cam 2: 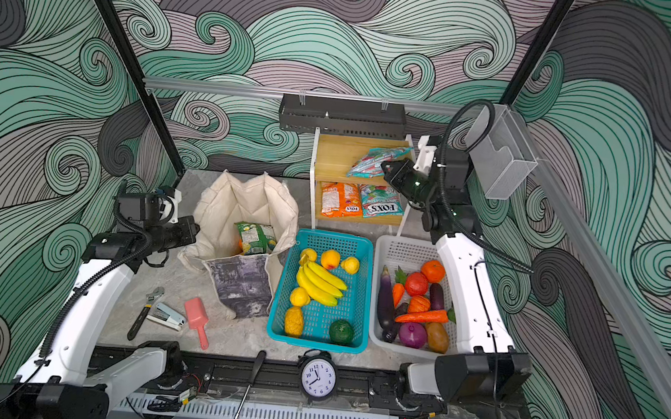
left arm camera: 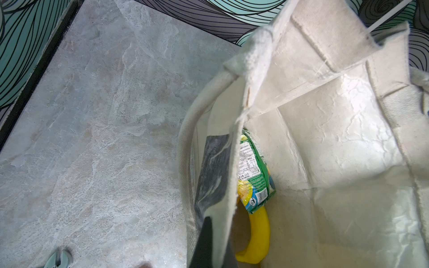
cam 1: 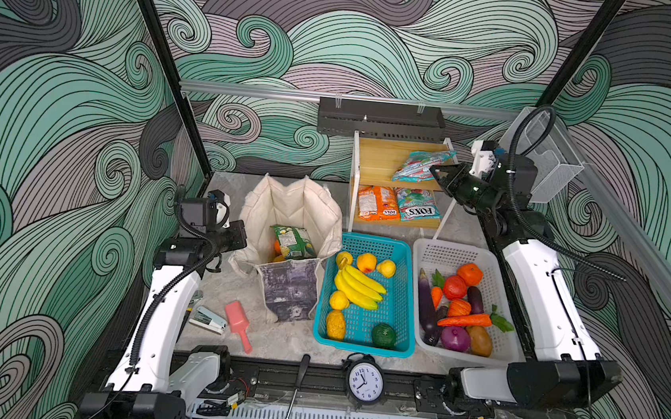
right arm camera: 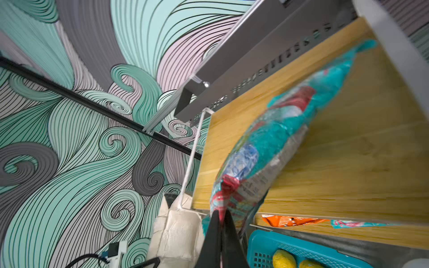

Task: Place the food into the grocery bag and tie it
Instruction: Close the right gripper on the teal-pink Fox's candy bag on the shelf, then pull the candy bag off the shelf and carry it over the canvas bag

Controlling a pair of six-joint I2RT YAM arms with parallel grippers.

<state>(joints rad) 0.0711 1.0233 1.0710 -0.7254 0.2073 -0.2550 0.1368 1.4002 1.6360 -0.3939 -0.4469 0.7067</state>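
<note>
Bag point(cam 1: 284, 202) point(cam 2: 243, 202): stands open on the table, mouth up, with the grey-purple print on its near face.
Left pincer point(cam 1: 240, 237) point(left arm camera: 216, 232): pressed together on the bag's left rim. In the left wrist view a dark finger point(left arm camera: 204, 243) lies flat against the cloth edge, with the fabric caught between the jaws.
Green packet point(cam 1: 291, 242) point(left arm camera: 253, 176): inside the bag, leaning on its near wall, close beside the left pincer's hold.
Banana point(left arm camera: 260, 232): inside the bag, partly under the green packet.
Right pincer point(cam 1: 434, 170) point(right arm camera: 221, 212): raised well behind and to the right of the bag, at the rack's upper shelf. It is pinching the teal packet by one corner.
Teal packet point(cam 1: 420, 166) point(cam 2: 375, 160) point(right arm camera: 278, 139): outside the bag, tilted over the upper shelf. One corner sits between the right pincer's fingers point(right arm camera: 213, 236), and the rest stretches away from the tips across the wooden board. It is blurred in the right wrist view, and whether it rests on the board cannot be told.
Rack point(cam 1: 376, 156): behind the bag, to its right. The lower shelf holds an orange packet point(cam 1: 376, 201) and a Fox's packet point(cam 1: 417, 205).
Teal basket point(cam 1: 364, 240): just beside the bag's right side, holding bananas point(cam 1: 360, 287) and yellow fruit.
White basket point(cam 1: 446, 247): beyond the teal basket, farther right of the bag, holding an eggplant point(cam 1: 425, 305) and a carrot point(cam 1: 465, 320) among other produce.
Pink scoop point(cam 1: 237, 322): on the table, in front of the bag and to its left.
</note>
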